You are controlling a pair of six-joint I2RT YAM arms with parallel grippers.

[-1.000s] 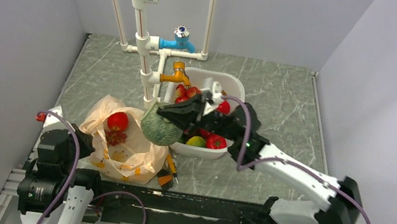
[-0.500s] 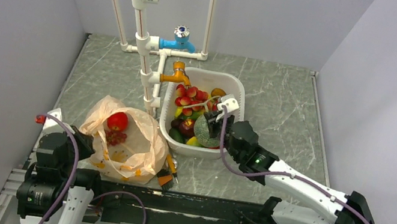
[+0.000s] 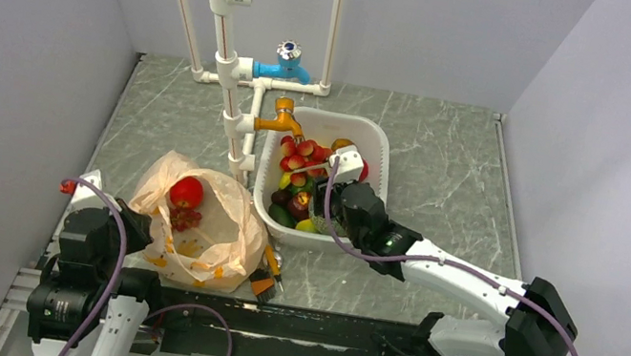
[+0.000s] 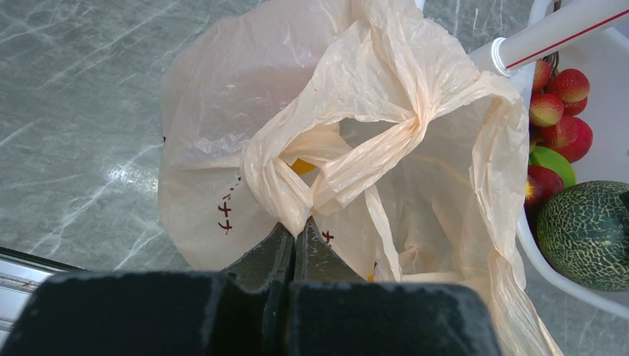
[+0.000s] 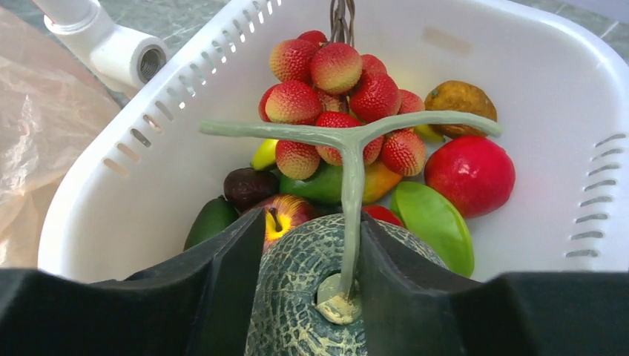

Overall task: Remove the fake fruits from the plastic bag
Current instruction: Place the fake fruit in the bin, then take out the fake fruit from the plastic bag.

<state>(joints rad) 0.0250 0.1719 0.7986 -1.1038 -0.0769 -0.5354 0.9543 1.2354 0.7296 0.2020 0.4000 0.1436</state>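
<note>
My right pincer [image 5: 311,219] gapes astride the netted melon [image 5: 293,300]'s stem in the white basin [image 5: 519,44]; my left pincer [image 4: 295,236] clamps the plastic bag [image 4: 222,111]'s fold.

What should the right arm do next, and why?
Probably lift the right gripper straight up off the melon: its jaws stand apart around the stem, the melon rests in the white basin, and a red fruit and grapes lie in the bag that the left gripper pinches.
</note>
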